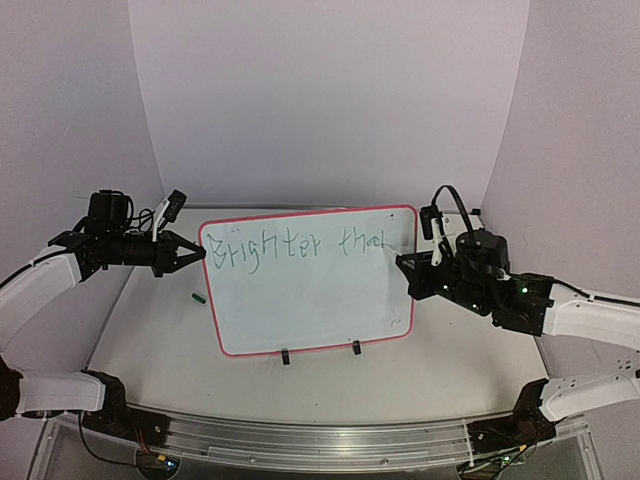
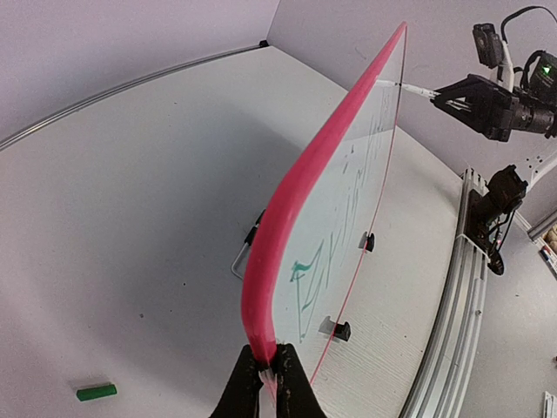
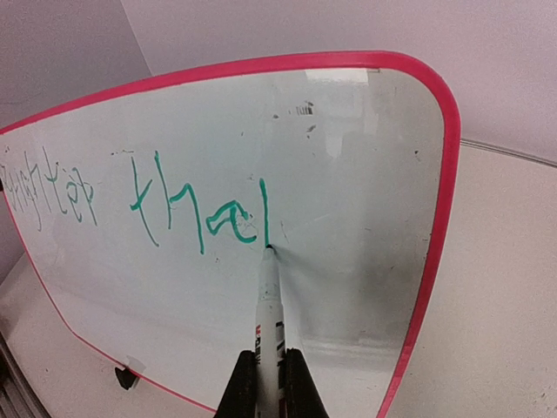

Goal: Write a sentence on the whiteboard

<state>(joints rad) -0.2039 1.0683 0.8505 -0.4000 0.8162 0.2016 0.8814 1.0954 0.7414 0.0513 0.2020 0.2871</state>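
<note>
Writing the sentence (image 1: 265, 250): the board (image 1: 310, 310), mid-frame, is clamped at its left edge by the left gripper (image 1: 196, 252); the marker (image 3: 268, 292), pinched by the right gripper (image 3: 270, 373), is pressed after "tha". The "n" is judged due next.

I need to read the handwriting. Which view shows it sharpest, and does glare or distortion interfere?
Right wrist: sharpest, green writing crisp, pale glare near the whiteboard's top edge misses it. Top external: writing small and soft. Left wrist: whiteboard edge-on, bowed by the lens, unreadable.
</note>
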